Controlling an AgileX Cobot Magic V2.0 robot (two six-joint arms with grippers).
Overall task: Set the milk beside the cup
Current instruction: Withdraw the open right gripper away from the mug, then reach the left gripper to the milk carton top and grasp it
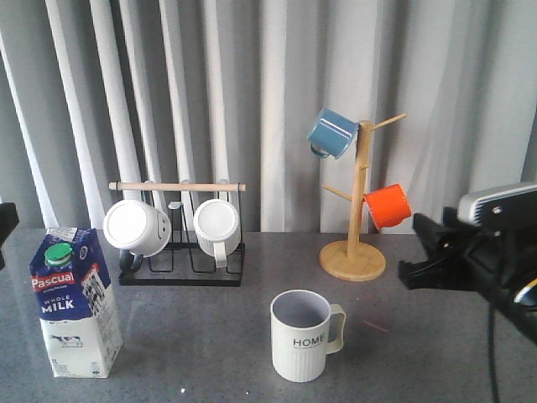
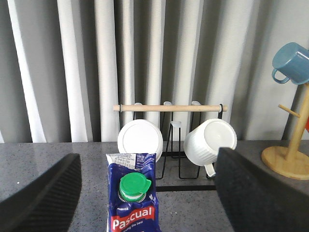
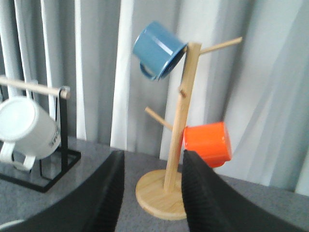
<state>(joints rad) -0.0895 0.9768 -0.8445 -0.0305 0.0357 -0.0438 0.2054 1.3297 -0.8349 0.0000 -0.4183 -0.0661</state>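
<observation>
The milk (image 1: 74, 302) stands upright at lower left of the front view, long axis vertical, well apart from the cup (image 1: 305, 336) at lower centre. The left gripper (image 2: 147, 193), spread wide, is still short of the carton. The right gripper (image 3: 152, 193) shows a narrow gap, empty.

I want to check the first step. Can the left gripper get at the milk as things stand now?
Probably yes. The left gripper is open, its fingers apart and still short of the milk, which stands upright with nothing between them. The rack is farther back.
</observation>
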